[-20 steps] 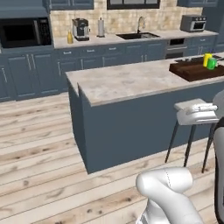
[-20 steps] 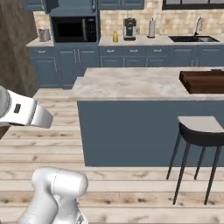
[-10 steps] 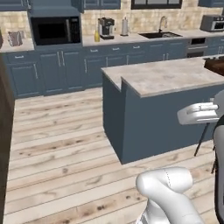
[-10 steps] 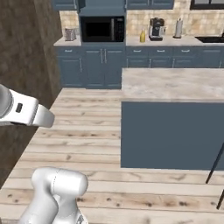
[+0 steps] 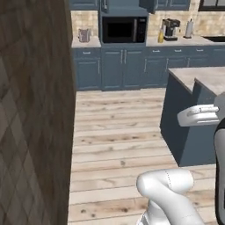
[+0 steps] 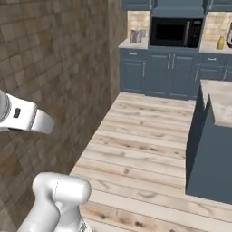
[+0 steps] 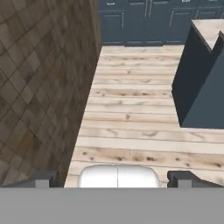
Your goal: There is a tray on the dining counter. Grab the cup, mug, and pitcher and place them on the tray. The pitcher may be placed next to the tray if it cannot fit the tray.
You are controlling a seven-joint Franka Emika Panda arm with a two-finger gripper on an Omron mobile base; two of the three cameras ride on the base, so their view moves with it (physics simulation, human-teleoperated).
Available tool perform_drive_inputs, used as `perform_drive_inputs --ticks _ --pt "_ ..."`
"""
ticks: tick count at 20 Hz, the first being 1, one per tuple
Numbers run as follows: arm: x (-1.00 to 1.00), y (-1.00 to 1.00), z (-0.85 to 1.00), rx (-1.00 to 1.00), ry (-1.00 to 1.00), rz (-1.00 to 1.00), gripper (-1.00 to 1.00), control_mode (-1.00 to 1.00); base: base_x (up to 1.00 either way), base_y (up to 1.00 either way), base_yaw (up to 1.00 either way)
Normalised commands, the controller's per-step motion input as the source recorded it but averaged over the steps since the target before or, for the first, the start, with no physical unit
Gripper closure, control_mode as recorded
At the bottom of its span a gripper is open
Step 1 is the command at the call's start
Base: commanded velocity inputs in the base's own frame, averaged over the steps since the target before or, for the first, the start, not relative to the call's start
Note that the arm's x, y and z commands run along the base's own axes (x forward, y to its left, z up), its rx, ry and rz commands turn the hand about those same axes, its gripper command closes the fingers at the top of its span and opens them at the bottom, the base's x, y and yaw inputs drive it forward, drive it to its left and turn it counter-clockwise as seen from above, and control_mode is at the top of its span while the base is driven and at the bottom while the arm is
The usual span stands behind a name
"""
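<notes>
At the bottom of the hand view the hand points down at bare plank floor, its two dark fingertips standing wide apart with nothing between them, so it is released and carrying nothing. The dining bench reaches in from the right edge of the left base view as a beige marbled slab on a dark blue base, with only its near corner in the frame; the same corner sits at the right edge of the right base view and in the upper right of the hand view. A brown tiled wall covers the left side of the left base view and the upper left of the right base view. Along the top of both base views runs a row of blue cabinets with a black microwave above them. To the microwave's right in the left base view stand a dark coffee machine and a small yellow bottle, and to its left a pale toaster.
</notes>
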Motion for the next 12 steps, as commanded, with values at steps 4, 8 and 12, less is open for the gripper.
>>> perform_drive_inputs --ticks 4,8,12 --pt "0.0 0.0 0.0 0.0 0.0 0.0 -1.0 1.0 1.0 0.56 -0.01" --pt "0.0 0.0 0.0 0.0 0.0 0.0 -1.0 1.0 1.0 0.09 -0.15" --pt "0.0 0.0 0.0 0.0 0.0 0.0 -1.0 1.0 1.0 -0.01 -0.21"
